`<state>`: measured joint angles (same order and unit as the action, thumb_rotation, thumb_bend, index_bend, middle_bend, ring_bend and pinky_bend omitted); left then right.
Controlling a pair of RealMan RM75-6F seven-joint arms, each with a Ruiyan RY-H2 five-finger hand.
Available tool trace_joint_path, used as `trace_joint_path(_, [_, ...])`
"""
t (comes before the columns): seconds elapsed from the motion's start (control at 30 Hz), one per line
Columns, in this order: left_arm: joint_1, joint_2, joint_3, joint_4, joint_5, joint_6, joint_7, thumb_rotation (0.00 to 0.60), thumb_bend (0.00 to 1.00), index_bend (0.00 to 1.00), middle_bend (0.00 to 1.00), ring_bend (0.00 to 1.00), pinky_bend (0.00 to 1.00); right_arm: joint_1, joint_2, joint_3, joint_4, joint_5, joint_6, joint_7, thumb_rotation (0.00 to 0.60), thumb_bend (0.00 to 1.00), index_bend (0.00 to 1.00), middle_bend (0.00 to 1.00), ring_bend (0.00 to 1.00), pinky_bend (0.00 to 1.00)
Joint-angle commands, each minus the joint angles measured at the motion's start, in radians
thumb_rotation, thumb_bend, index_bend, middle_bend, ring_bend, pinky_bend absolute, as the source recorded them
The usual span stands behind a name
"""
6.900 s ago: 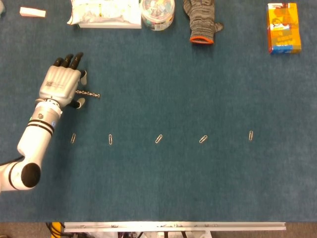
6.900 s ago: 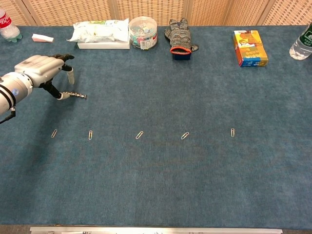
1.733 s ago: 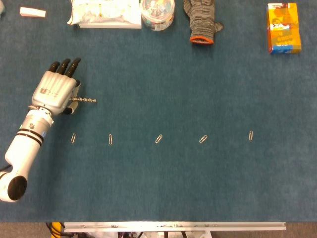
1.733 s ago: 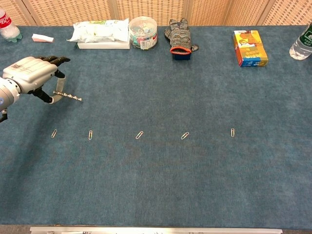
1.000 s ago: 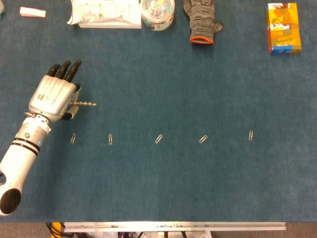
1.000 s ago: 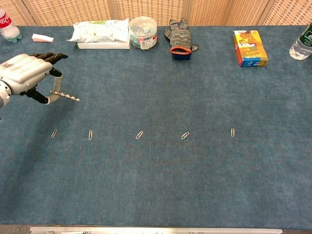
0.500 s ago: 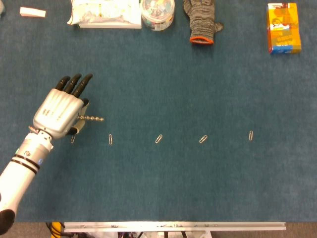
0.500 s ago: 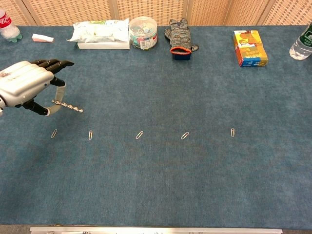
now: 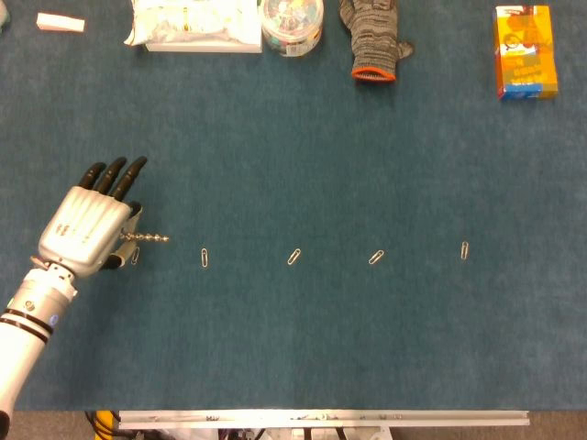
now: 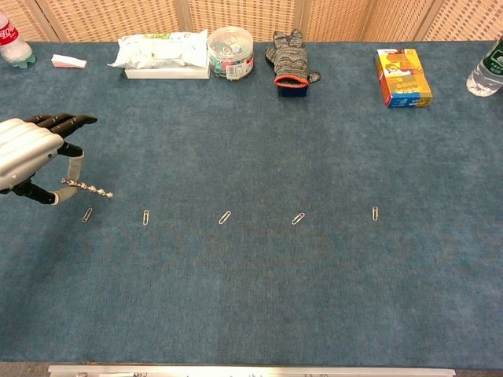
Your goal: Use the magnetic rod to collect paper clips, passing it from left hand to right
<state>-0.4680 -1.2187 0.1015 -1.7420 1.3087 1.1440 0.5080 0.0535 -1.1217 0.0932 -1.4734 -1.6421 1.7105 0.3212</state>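
My left hand point(image 9: 87, 229) point(image 10: 31, 155) pinches one end of the thin beaded magnetic rod point(image 9: 149, 238) point(image 10: 89, 189), which sticks out to the right, just above the cloth. The leftmost paper clip point(image 10: 87, 214) lies to the left of the rod tip and nearer to me; in the head view the hand partly hides it. More paper clips lie in a row to the right: one point(image 9: 204, 258) point(image 10: 145, 217), another point(image 9: 294, 257) point(image 10: 225, 217), and others point(image 9: 376, 258) point(image 9: 464, 250). My right hand is in neither view.
Along the far edge of the blue cloth stand a wipes pack point(image 9: 194, 23), a clear tub point(image 9: 292, 24), a grey glove point(image 9: 372, 38), an orange box point(image 9: 525, 50) and a small white packet point(image 9: 60, 22). Bottles point(image 10: 14, 41) point(image 10: 487, 69) stand at the far corners.
My left hand has carried the rod down and to the left over the last second, lowering it toward the leftmost paper clip. The clips have not moved.
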Motion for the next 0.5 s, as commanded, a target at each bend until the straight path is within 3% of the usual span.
trace_joint_path(0.03, [0.015, 0.007, 0.007, 0.007, 0.011, 0.009, -0.012, 0.600, 0.33, 0.65, 0.03, 0.00, 0.11, 0.000, 0.000, 0.000, 0.000, 0.001, -0.002, -0.001, 0.600, 0.14, 0.24, 0.14, 0.12, 0.31])
trace_joint_path(0.5, [0.065, -0.008, 0.022, 0.064, 0.032, -0.004, -0.074, 0.600, 0.33, 0.65, 0.03, 0.00, 0.11, 0.001, -0.002, -0.002, -0.003, -0.001, -0.003, -0.008, 0.600, 0.14, 0.24, 0.14, 0.12, 0.31])
